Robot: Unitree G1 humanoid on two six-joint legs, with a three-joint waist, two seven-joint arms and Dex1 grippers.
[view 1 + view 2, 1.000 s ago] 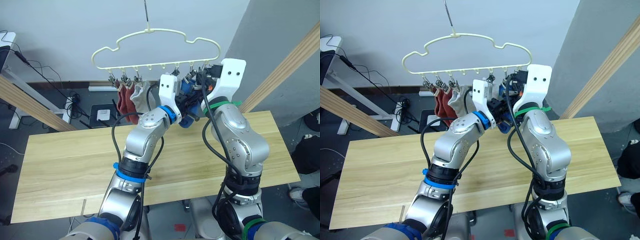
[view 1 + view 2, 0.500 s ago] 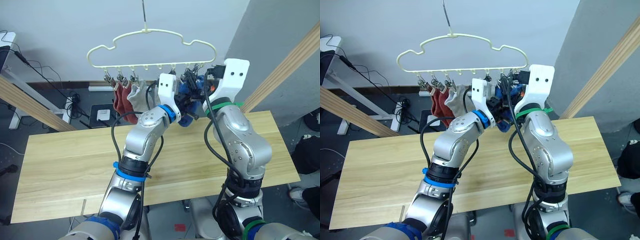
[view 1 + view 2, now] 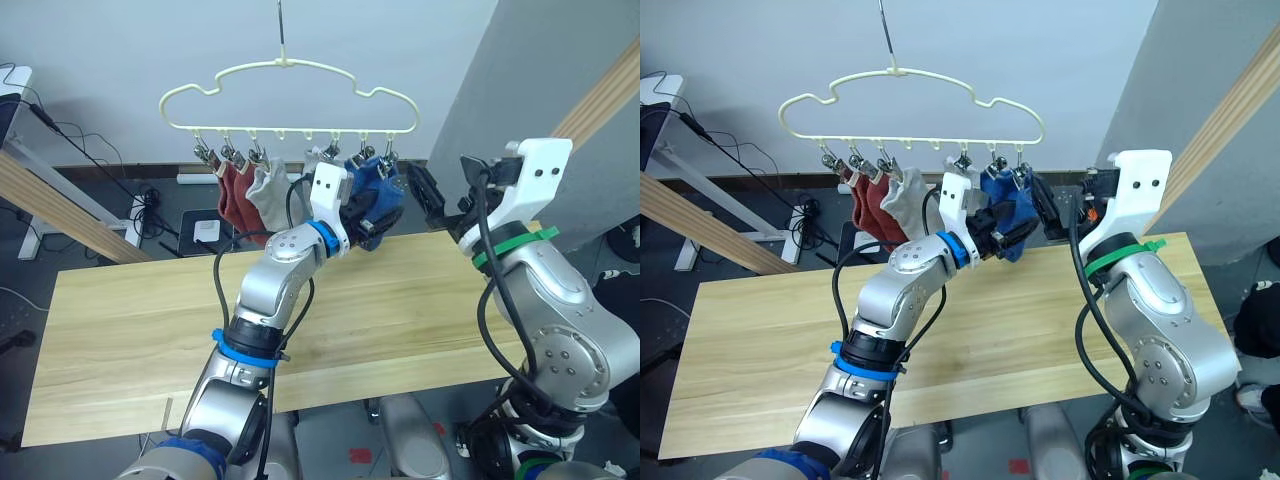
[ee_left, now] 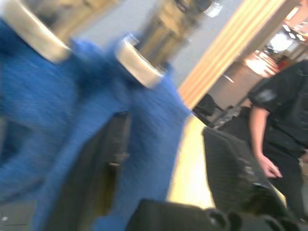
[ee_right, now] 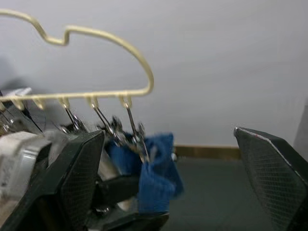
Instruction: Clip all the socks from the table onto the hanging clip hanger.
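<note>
Left gripper (image 3: pixel 375 222) at clipped blue socks (image 3: pixel 372 180), right gripper (image 3: pixel 425 197) beside, spread

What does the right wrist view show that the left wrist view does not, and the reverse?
Right wrist view: the cloud-shaped outline of the thin pale yellow wire clip hanger and the open right gripper. Left wrist view: a person in dark clothing and a slanted light wooden pole. Both: the blue knit socks hanging from metal clips.
</note>
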